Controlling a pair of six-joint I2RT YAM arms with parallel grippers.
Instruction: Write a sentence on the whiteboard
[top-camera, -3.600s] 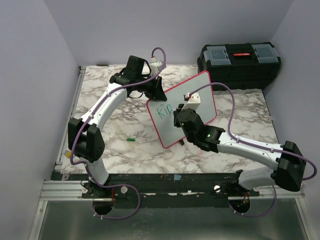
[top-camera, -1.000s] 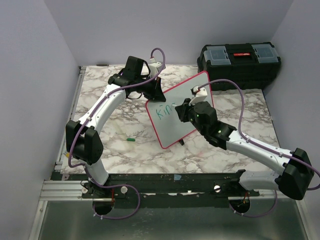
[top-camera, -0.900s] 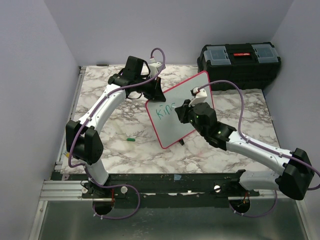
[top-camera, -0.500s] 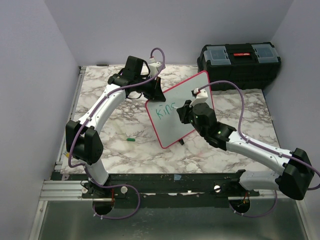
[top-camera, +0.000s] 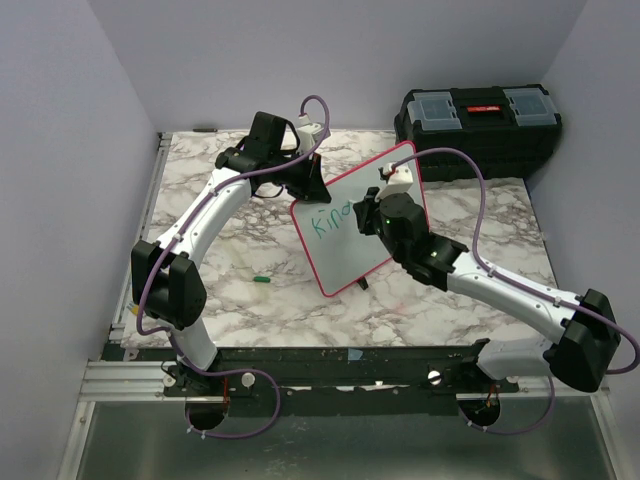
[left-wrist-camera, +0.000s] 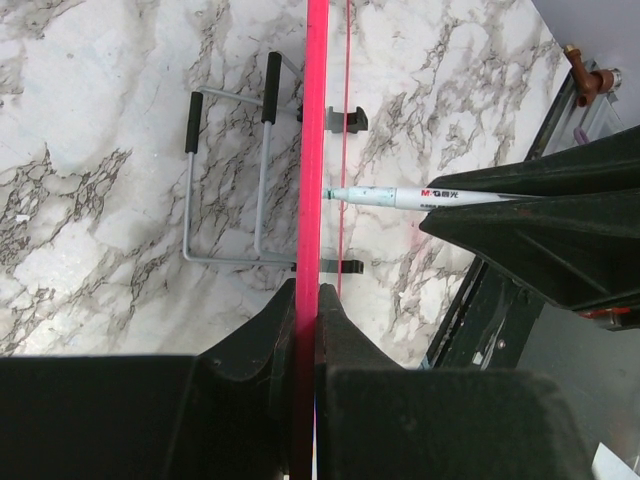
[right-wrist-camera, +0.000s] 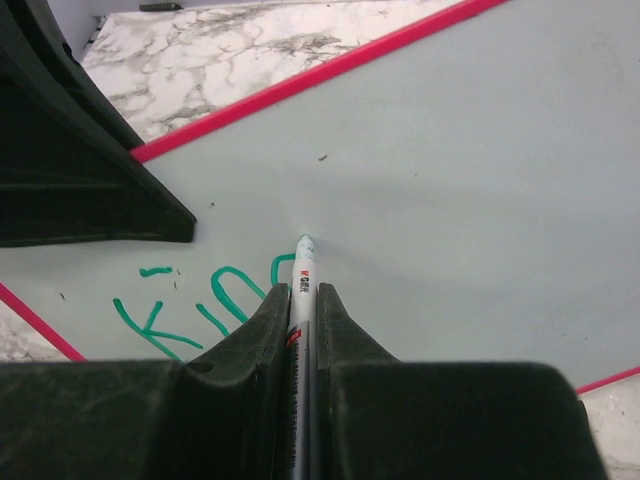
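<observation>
The whiteboard (top-camera: 345, 258), white with a red-pink rim, stands tilted at the middle of the table. My left gripper (top-camera: 308, 186) is shut on its upper left edge; the left wrist view shows the rim (left-wrist-camera: 316, 120) edge-on between the jaws of that gripper (left-wrist-camera: 307, 290). My right gripper (top-camera: 368, 216) is shut on a white marker (right-wrist-camera: 303, 262) whose tip touches the board (right-wrist-camera: 450, 180). The marker also shows in the left wrist view (left-wrist-camera: 420, 196). The green lettering (right-wrist-camera: 190, 310) reads "Kin" plus the first stroke of another letter. It also shows in the top view (top-camera: 330, 220).
A black toolbox (top-camera: 478, 128) stands at the back right corner. A small green marker cap (top-camera: 261, 279) lies on the marble table left of the board. A wire stand (left-wrist-camera: 225, 180) props the board from behind. Walls close in the left and back.
My right gripper has moved the marker rightward along the board. The green lettering has grown from "Kin" to "Kin" plus a new stroke. The left arm has not moved.
</observation>
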